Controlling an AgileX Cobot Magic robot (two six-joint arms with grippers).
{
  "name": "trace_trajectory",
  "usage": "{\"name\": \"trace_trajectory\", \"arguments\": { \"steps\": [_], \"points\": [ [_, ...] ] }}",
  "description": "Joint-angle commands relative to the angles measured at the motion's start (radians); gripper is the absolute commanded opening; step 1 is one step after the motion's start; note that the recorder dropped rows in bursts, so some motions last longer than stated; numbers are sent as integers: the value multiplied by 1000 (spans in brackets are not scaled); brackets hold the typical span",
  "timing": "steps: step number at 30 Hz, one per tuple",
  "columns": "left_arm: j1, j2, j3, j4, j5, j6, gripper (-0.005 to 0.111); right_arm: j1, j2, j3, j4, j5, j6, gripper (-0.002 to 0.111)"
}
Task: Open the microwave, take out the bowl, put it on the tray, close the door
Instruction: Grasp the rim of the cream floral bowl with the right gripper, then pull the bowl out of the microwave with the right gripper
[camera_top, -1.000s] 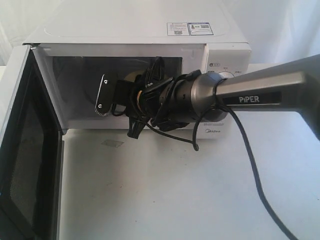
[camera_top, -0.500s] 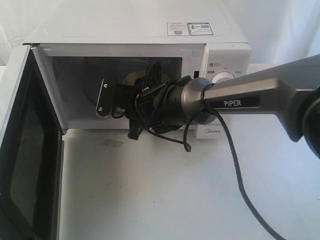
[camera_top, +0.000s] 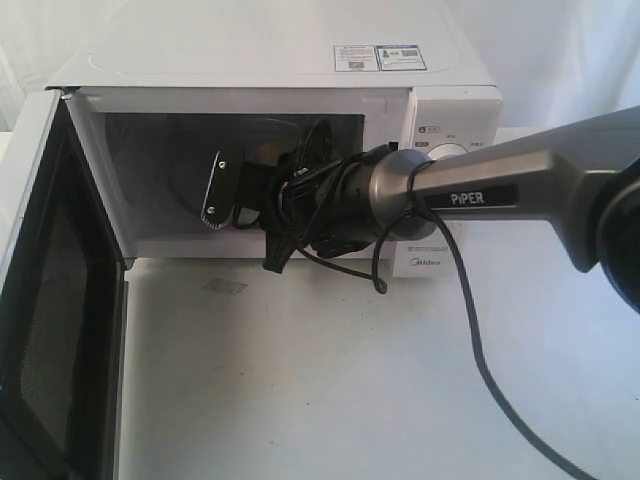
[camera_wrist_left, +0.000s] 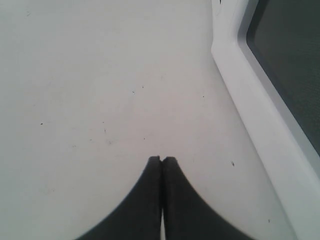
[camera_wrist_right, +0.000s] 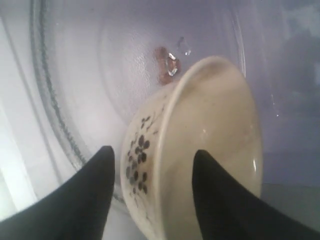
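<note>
The white microwave (camera_top: 300, 70) stands at the back with its door (camera_top: 50, 300) swung wide open on the left. My right gripper (camera_top: 235, 190) reaches into the cavity. In the right wrist view the cream bowl (camera_wrist_right: 215, 125), with dark flower marks on its outside, sits tilted on the glass turntable (camera_wrist_right: 90, 75). The right gripper (camera_wrist_right: 154, 151) is open and straddles the bowl's rim, one finger outside the wall and one inside. My left gripper (camera_wrist_left: 161, 159) is shut on nothing, above the white table beside the door (camera_wrist_left: 260, 110). The tray is out of view.
The white tabletop (camera_top: 350, 380) stretches in front of the microwave. A black cable (camera_top: 480, 360) hangs from the right arm across the table. The open door fills the left edge of the exterior view.
The right arm has shifted a little, with its gripper edging further into the cavity. The jaws stand as wide apart as before. The door has not moved.
</note>
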Motion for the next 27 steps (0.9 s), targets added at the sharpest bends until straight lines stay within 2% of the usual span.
{"name": "trace_trajectory", "arguments": {
  "steps": [1, 7, 18, 22, 24, 27],
  "points": [
    [1, -4, 3, -6, 1, -5, 0, -8, 0, -6, 3, -10, 8, 34],
    [1, -4, 3, -6, 1, -5, 0, -8, 0, -6, 3, -6, 8, 0],
    [1, -4, 3, -6, 1, -5, 0, 37, -35, -6, 52, 36, 8, 0],
    [1, -4, 3, -6, 1, -5, 0, 73, -83, -6, 257, 49, -54, 0],
    [1, -4, 3, -6, 1, -5, 0, 95, -104, -6, 451, 100, -194, 0],
    [1, -4, 3, -6, 1, -5, 0, 119, -114, -6, 637, 168, -315, 0]
  ]
}}
